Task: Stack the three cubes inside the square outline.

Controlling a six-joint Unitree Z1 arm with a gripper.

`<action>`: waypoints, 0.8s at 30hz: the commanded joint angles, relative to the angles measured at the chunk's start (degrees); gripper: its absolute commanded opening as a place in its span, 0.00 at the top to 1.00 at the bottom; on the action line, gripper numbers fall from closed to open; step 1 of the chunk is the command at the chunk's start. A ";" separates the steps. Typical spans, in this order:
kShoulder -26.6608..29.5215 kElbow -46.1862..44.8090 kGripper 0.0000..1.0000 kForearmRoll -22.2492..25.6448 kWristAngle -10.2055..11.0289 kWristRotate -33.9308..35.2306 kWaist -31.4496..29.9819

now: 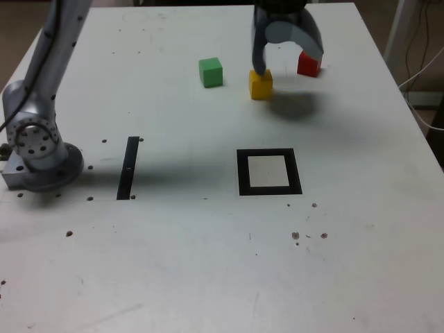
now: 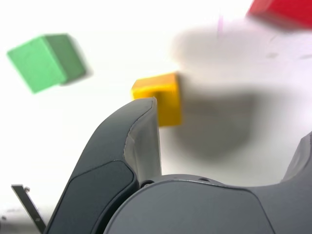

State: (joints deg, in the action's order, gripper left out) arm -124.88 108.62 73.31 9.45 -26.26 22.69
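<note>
— Where are the cubes?
— Far side of the table [image 1: 208, 277]: green cube [image 1: 211, 72], yellow cube [image 1: 261, 84], red cube [image 1: 309, 64].
— The gripper [image 1: 288, 62]?
— Spread wide, empty, one finger [image 2: 139, 141] at the yellow cube; square outline [image 1: 269, 172] at six o'clock, black strip [image 1: 129, 168] at eight.

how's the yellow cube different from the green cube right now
The yellow cube sits right at one finger of the open tool; the green cube stands clear of it, further toward the exterior view's left. Colour differs, and the yellow one lies nearer the square outline. Both look the same size, rest on the table and sit outside the outline.
</note>
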 commanded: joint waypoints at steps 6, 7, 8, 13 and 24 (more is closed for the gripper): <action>-7.20 13.45 0.01 3.56 0.79 -3.75 3.00; -8.11 14.98 0.01 3.94 0.84 -4.16 3.44; -9.04 16.53 0.01 4.29 0.87 -4.55 3.87; -13.94 24.78 0.01 5.85 0.92 -6.59 6.05; -18.40 29.90 0.01 6.74 0.58 -8.68 8.08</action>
State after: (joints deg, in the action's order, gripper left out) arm -142.97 138.26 80.07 10.09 -34.57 30.71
